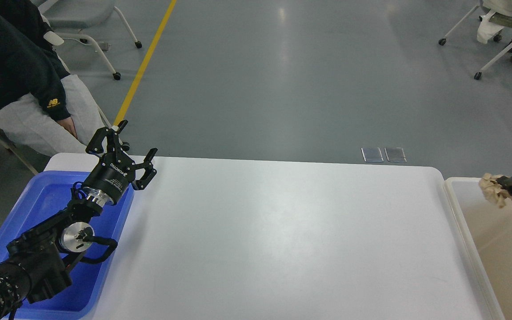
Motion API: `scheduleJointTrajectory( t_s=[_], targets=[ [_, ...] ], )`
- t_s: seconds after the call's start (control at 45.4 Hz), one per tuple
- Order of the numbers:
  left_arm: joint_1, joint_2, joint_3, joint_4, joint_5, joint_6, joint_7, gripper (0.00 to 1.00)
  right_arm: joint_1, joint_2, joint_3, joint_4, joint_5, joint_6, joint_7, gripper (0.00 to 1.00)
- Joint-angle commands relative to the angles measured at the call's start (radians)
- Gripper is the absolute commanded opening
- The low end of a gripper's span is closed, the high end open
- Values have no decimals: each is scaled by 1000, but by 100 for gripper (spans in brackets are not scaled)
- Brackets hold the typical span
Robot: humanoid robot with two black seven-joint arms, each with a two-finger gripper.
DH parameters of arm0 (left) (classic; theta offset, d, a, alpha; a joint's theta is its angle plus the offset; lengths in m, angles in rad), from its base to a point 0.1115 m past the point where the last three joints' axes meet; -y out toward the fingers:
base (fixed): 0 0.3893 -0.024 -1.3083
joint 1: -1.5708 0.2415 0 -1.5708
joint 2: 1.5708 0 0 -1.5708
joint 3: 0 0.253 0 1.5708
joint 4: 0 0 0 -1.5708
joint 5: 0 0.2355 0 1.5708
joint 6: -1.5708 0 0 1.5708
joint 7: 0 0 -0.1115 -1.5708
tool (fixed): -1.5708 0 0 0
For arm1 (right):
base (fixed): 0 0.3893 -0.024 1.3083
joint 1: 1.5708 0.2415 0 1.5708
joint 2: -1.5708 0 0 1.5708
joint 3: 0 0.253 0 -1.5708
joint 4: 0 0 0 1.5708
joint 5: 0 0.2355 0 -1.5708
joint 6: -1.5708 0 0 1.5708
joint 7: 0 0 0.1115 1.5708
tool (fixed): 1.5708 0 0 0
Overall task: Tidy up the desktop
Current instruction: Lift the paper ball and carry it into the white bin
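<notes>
The desktop (274, 231) is a wide white tabletop with rounded corners, and its surface shows bare. My left gripper (135, 141) is open and empty, raised above the far left corner of the desktop, over the edge of the blue tray (42, 195). My right gripper (507, 186) comes in from the right edge, above the beige bin (465, 231). It is shut on a crumpled piece of tan paper (492, 187), held over the bin's far part.
A person in dark clothes (20, 84) sits just beyond the desktop's far left corner. Wheeled chairs (505, 31) stand on the grey floor at the back. A yellow line (145, 62) runs along the floor.
</notes>
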Motion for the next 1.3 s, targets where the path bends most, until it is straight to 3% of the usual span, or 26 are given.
scheduleJointTrajectory(
  t_s=[0.0, 0.11, 0.396, 0.661, 0.815, 1.035, 1.079, 1.233, 1.278],
  targets=[
    [0, 0, 0, 0, 0, 2, -1, 100, -39, 77, -3, -224, 256, 15, -34, 0],
    [0, 0, 0, 0, 0, 2, -1, 100, -48, 114, -3, -284, 434, 23, -73, 0],
    [0, 0, 0, 0, 0, 2, -1, 100, -83, 263, 39, -485, 759, 37, -238, 0],
    [0, 1, 0, 0, 0, 2, -1, 100, -165, 400, 256, -673, 835, 35, -396, 0],
    [0, 0, 0, 0, 0, 2, -1, 100, -188, 438, 341, -707, 827, 35, -421, 0],
    [0, 0, -2, 0, 0, 2, -1, 100, -200, 473, 346, -742, 833, 37, -419, 0],
    [0, 0, 0, 0, 0, 2, -1, 100, -200, 478, 347, -749, 833, 37, -421, 12],
    [0, 0, -2, 0, 0, 2, -1, 100, -201, 479, 381, -750, 832, 37, -418, 79],
    [0, 0, -2, 0, 0, 2, -1, 100, -203, 479, 395, -750, 829, 37, -418, 84]
  ],
)
